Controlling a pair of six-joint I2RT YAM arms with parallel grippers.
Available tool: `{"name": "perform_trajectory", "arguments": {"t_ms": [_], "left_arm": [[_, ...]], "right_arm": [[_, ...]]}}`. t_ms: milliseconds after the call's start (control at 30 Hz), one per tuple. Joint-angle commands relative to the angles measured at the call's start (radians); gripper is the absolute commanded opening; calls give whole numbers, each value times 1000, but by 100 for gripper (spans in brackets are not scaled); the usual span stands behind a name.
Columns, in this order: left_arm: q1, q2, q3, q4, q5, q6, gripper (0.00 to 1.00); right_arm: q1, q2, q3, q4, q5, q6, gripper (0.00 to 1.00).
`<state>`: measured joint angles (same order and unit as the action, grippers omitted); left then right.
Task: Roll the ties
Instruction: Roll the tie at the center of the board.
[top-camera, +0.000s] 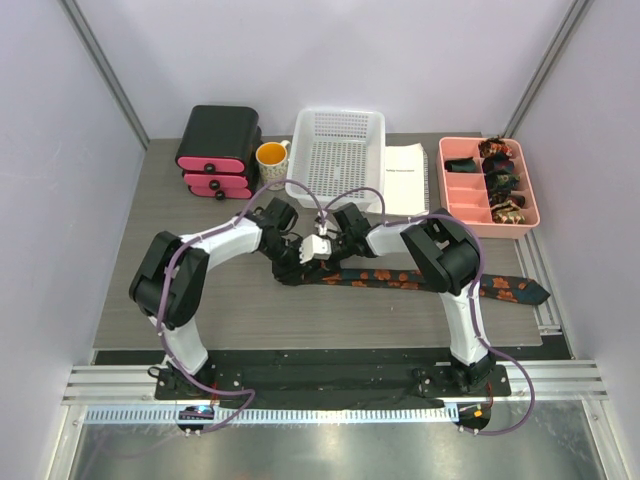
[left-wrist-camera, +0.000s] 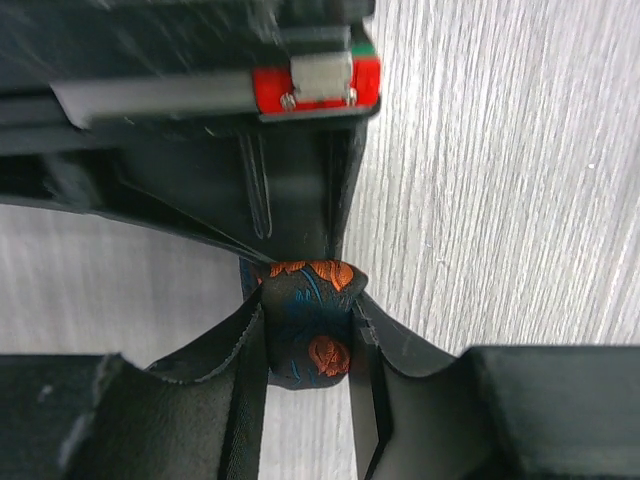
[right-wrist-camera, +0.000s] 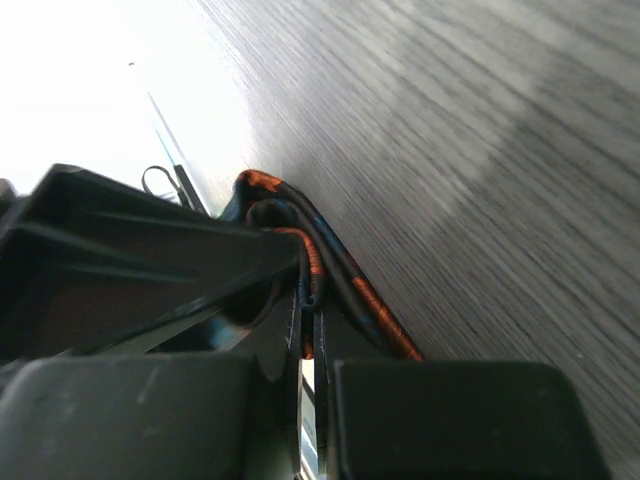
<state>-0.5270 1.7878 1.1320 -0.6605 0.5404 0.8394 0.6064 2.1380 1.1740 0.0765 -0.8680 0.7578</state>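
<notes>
A dark tie with orange blotches lies stretched across the table middle, its pointed wide end at the right. Its left end is a small coil between both grippers. My left gripper is part open around the coil, its fingers at both sides. My right gripper is shut on the coil's fabric edge; the tie's layers run past its fingers. Several rolled ties sit in the pink tray.
A white basket stands at the back middle, a yellow mug and a pink-black drawer box to its left. A white sheet of paper lies between basket and tray.
</notes>
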Motion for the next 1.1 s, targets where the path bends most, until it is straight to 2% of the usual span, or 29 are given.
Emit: {"name": "perform_trajectory", "arguments": {"t_ms": [0,133,333,567,600,700,800,933,1067], "left_arm": [[-24,-31,-99,81,-39,-63,33],[-24,-48,-104,101,-43,-83,33],[-42,-68,-49,71,-37,-203,30],[-105,-90,-64,168,-39,-413,35],[-119,-76,-66,191,-81,-449,35],[-146,-59,-45,205,-123,-467,37],[-157,-74,-74,288,-137,-476,38],[-165,-88,-84,291,-129,-465,37],[-165,-117,-103,282,-143,-435,37]], "right_arm": [[-17,-3,-19,-55,-29,-1,1],[-23,-21,-65,-107,-48,-66,1],[-40,-53,-119,-164,-71,-124,1],[-76,-84,-163,-184,-97,-149,1],[-79,-87,-169,-185,-100,-155,1],[-80,-90,-180,-173,-104,-160,1],[-80,-84,-174,-156,-108,-153,1],[-94,-136,-139,-156,-111,-158,1],[-105,-191,-97,-240,-106,-211,1]]}}
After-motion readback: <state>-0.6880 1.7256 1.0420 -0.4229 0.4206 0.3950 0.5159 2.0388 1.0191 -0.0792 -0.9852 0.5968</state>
